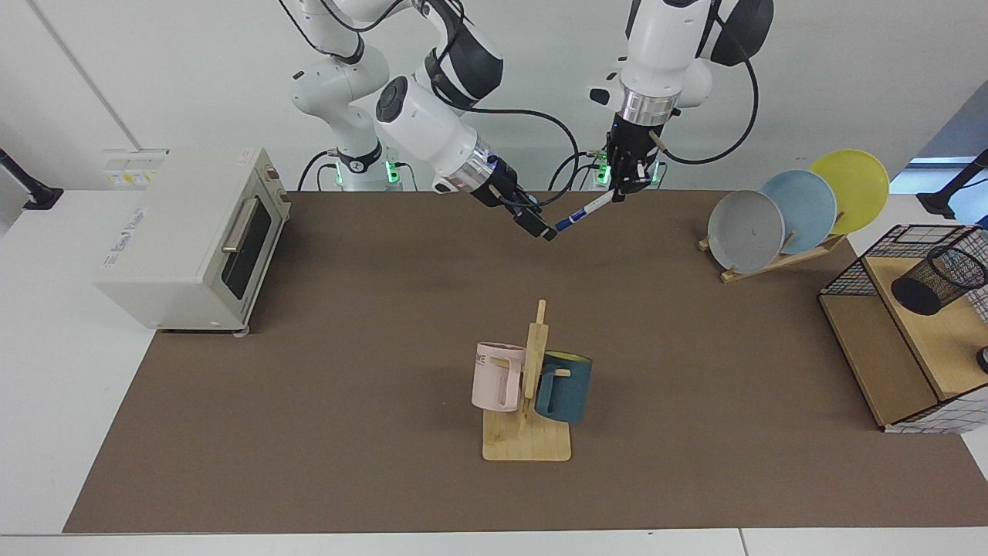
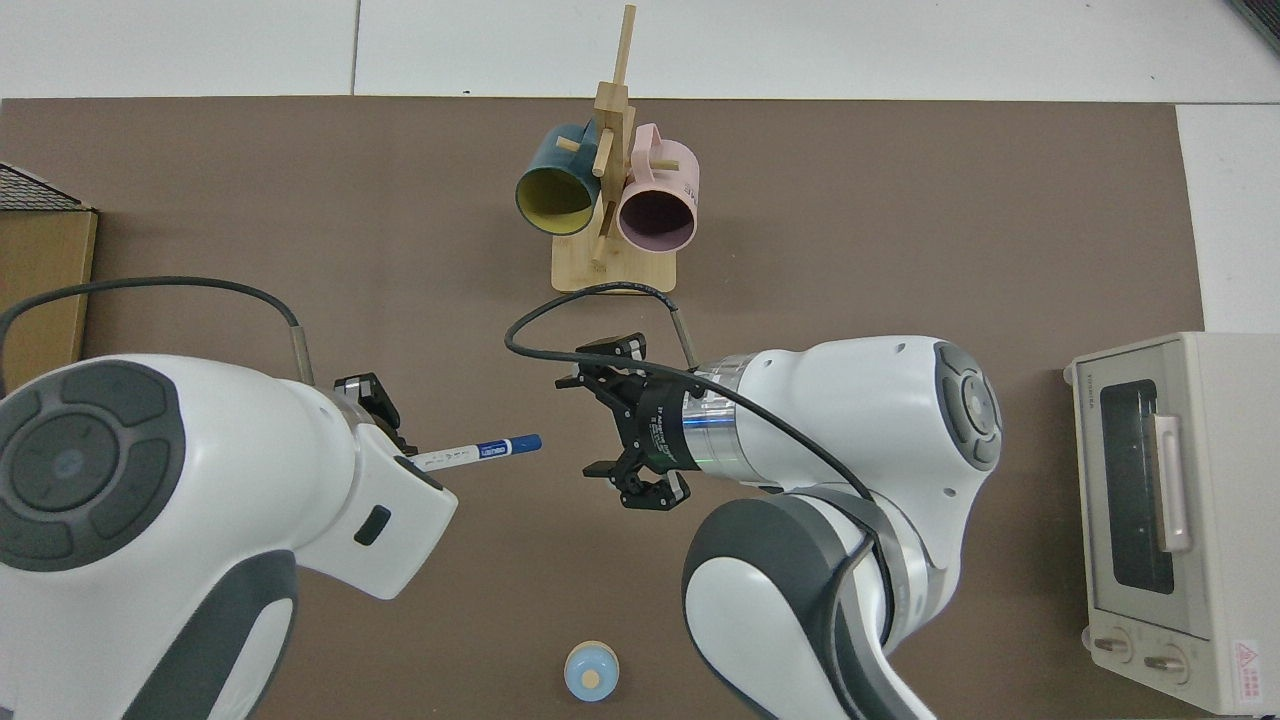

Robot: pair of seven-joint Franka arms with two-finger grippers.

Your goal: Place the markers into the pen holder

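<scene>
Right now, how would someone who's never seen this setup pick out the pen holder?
In the facing view, start at the brown mat and go to the wooden shelf unit with the black wire-grid frame, beside the plate rack. The pen holder sits on its upper board. It is the only black wire-mesh cup, tilted with its solid dark base toward the mat, unlike the pink mug and teal mug.

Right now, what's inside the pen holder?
Nothing shows through the pen holder mesh; its interior is only partly visible. The marker is in the left gripper; the right gripper is open.
</scene>
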